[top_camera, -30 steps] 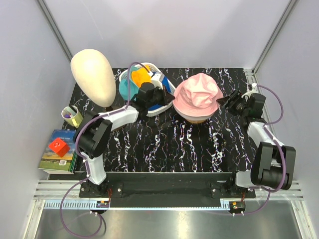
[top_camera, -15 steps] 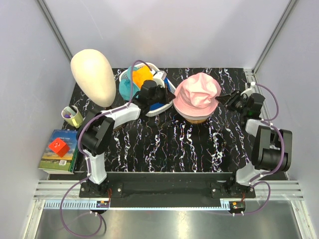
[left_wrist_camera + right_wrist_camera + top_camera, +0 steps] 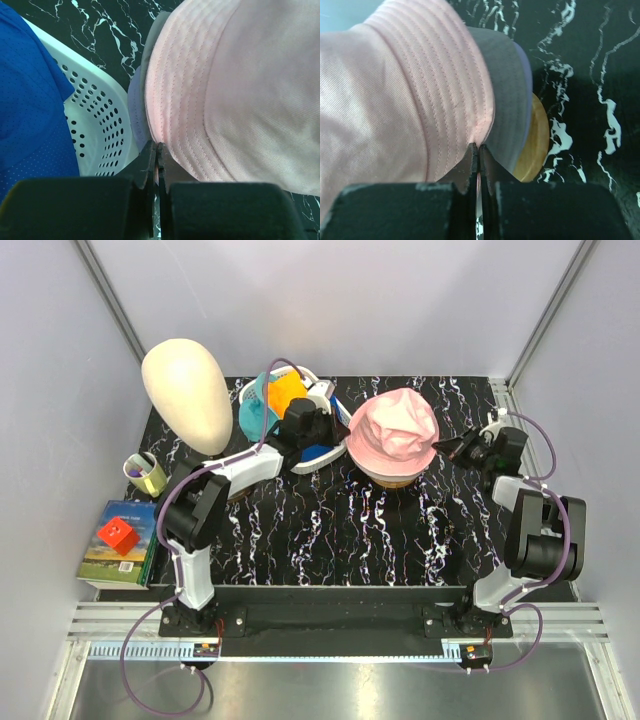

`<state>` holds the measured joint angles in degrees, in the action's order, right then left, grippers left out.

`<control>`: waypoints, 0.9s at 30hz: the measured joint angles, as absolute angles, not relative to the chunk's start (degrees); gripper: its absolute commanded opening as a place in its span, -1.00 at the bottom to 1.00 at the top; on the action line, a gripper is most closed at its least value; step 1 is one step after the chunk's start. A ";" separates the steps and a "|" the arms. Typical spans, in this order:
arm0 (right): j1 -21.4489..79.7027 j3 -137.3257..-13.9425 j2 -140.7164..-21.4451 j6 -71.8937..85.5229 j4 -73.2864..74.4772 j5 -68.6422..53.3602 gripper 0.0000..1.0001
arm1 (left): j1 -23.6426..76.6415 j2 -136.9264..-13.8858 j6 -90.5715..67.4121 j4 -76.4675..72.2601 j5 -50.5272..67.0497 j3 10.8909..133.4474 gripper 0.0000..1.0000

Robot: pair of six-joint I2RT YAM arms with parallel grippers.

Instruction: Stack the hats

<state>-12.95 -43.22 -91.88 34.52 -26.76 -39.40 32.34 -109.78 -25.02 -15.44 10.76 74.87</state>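
A pink hat (image 3: pixel 395 428) sits on top of a pile near the table's middle right. Under it lie a lavender hat (image 3: pixel 509 107) and a round wooden stand. My left gripper (image 3: pixel 158 146) is shut on the pink brim's left edge, next to the basket. On the opposite side, my right gripper (image 3: pixel 477 146) is shut on the pink brim's right edge. In the top view the left gripper (image 3: pixel 338 436) and right gripper (image 3: pixel 447 447) flank the pile. A royal-blue hat (image 3: pixel 30 100), a teal hat (image 3: pixel 252 412) and an orange hat (image 3: pixel 284 392) lie in the basket.
A white perforated basket (image 3: pixel 95 130) stands just left of the pile, close to my left fingers. A cream mannequin head (image 3: pixel 186 393) stands at the back left. A small cup (image 3: pixel 145 472) and a book with a red cube (image 3: pixel 118 532) sit at the left edge.
My right gripper has closed from open onto the pink brim. The pink hat has stayed in about the same place. The left gripper has stayed shut.
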 measured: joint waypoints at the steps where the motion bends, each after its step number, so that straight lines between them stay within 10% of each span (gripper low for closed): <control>1: -12.95 -43.44 -91.88 34.24 -25.58 -38.92 -1.00 | 32.34 -109.80 -24.95 -15.42 10.59 74.96 -1.00; 23: -9.19 -44.34 -90.83 29.91 -14.57 -28.84 -0.94 | 34.89 -113.67 -20.29 -7.77 2.94 82.70 -0.99; 25: -9.10 -44.34 -90.50 29.78 -14.00 -28.16 -0.72 | 35.05 -113.75 -20.10 -6.98 2.44 83.18 -0.82; 27: -9.08 -44.34 -90.00 29.56 -13.41 -27.75 -0.15 | 35.09 -113.75 -19.92 -6.66 2.04 83.40 -0.11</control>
